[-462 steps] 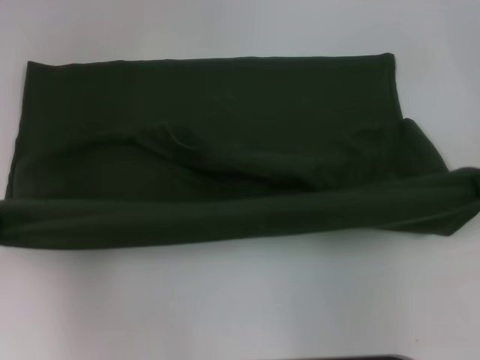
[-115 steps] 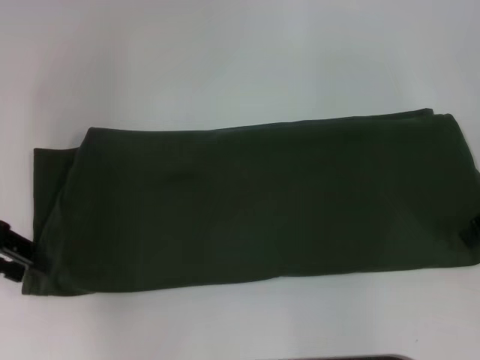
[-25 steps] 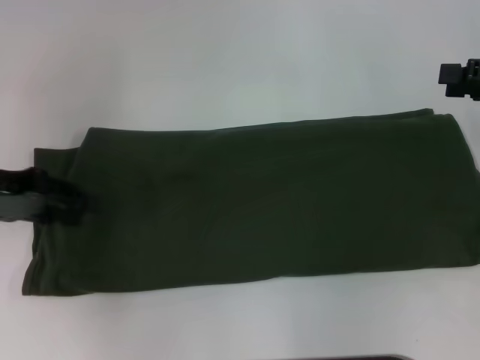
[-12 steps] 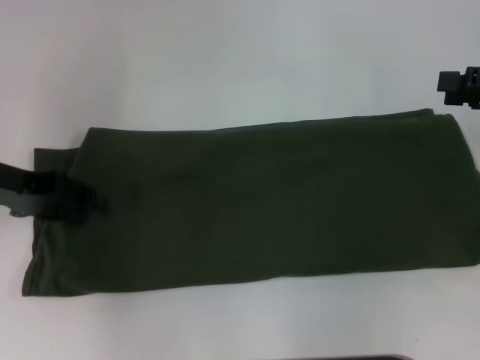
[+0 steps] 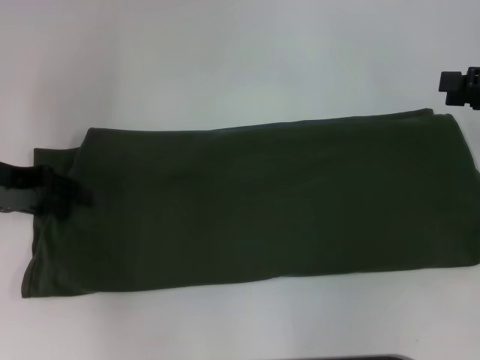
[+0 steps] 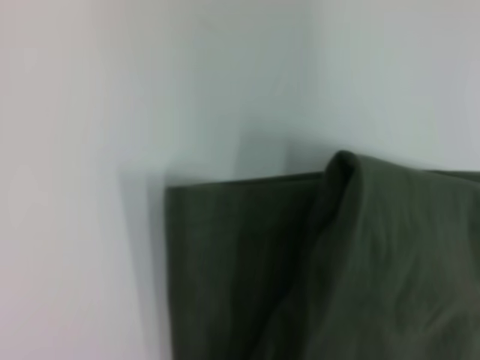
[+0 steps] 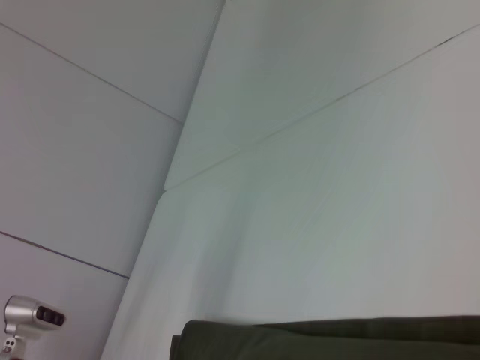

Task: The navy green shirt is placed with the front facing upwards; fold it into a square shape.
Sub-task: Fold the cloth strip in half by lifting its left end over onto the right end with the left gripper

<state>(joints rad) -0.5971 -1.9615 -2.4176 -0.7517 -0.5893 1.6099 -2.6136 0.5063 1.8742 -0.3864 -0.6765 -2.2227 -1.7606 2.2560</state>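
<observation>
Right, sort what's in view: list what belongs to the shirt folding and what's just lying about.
Part of the job:
- navy green shirt, folded into a long band
- left gripper, over the shirt's left end
- right gripper, off the shirt beyond its far right corner

Just there:
- white table
- small silver device beside the table

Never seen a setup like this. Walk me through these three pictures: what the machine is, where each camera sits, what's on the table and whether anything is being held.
This is a two-armed robot; each arm ends in an end effector. One picture comes from a camera on its head, looking down at a white table. On it lies a dark green shirt, already folded into a long band. The left end effector is over the shirt's left end; the right end effector hangs above bare table past the far right corner. Neither is gripping cloth; whether either is open cannot be made out. The other two pictures come from cameras on the wrists. The left wrist view shows a folded shirt corner; the right wrist view shows mostly table, with the shirt's edge.
</observation>
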